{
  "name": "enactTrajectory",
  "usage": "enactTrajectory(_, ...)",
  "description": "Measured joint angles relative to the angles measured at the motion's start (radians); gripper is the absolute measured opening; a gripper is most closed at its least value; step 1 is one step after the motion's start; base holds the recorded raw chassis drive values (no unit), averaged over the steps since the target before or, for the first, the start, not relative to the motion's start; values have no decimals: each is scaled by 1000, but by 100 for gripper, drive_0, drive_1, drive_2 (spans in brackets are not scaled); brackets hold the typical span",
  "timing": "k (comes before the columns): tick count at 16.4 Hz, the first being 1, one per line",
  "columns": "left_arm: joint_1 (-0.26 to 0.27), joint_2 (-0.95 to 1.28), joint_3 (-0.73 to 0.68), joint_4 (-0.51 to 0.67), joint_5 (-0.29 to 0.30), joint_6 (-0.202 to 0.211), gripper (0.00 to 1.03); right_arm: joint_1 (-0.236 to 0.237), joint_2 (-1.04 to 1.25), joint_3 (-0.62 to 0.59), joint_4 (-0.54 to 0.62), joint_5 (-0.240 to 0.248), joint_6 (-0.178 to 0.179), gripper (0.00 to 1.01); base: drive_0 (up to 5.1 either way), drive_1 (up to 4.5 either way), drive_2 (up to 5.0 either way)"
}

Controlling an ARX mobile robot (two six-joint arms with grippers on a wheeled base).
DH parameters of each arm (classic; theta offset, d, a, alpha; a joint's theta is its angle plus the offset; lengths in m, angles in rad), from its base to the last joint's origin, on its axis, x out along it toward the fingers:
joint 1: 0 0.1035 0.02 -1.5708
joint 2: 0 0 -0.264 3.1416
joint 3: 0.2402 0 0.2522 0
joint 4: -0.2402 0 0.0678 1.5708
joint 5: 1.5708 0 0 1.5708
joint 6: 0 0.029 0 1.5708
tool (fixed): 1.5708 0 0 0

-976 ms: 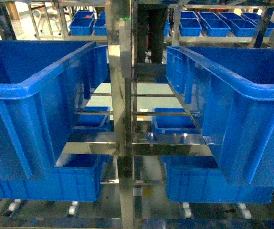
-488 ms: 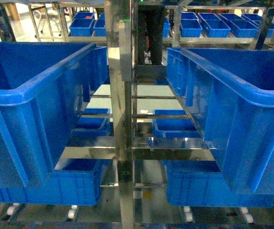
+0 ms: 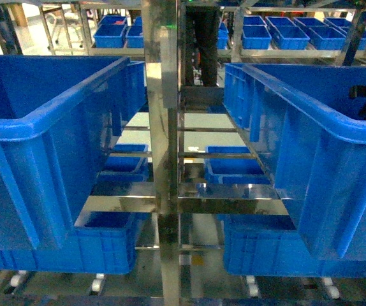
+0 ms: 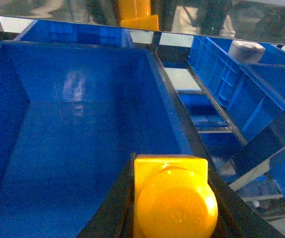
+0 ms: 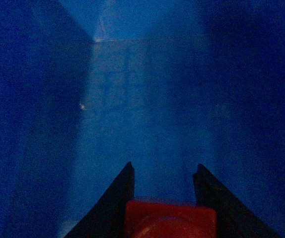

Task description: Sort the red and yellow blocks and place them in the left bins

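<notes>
over left bin [image 4: 73, 144], yellow block [image 4: 175, 196] gripped, stud toward camera

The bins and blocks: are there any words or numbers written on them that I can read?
None can be read in any view.
The blue bins are plain.
The yellow block in the left gripper shows only a smooth stud.
The red block in the right gripper is dim and blank.
The metal rack shows no readable label.

One yellow block [image 4: 175, 198], one red block [image 5: 171, 219], perhaps a dozen blue bins [image 3: 36, 127].
</notes>
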Motion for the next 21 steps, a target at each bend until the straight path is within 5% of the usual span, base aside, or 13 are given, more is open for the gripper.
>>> enactTrajectory(4,1,0,0,1,1,0,26,-43,-82,-94,142,-48,5,61,0,0,0)
enactTrajectory(9,2,0,0,0,0,0,26,-111,-499,-360,112,-126,28,99,0,0,0)
enactTrajectory(13,-2,0,0,0,2,0,26,-86,-843,-612,-105,-192,43,98,0,0,0)
enactTrajectory(17,1,0,0,1,0,0,26,-68,-1080,-539,-202,-187,67,98,0,0,0)
enactTrajectory(21,0,0,0,0,0,0,26,-40,-1099,-512,-217,-180,49,98,0,0,0)
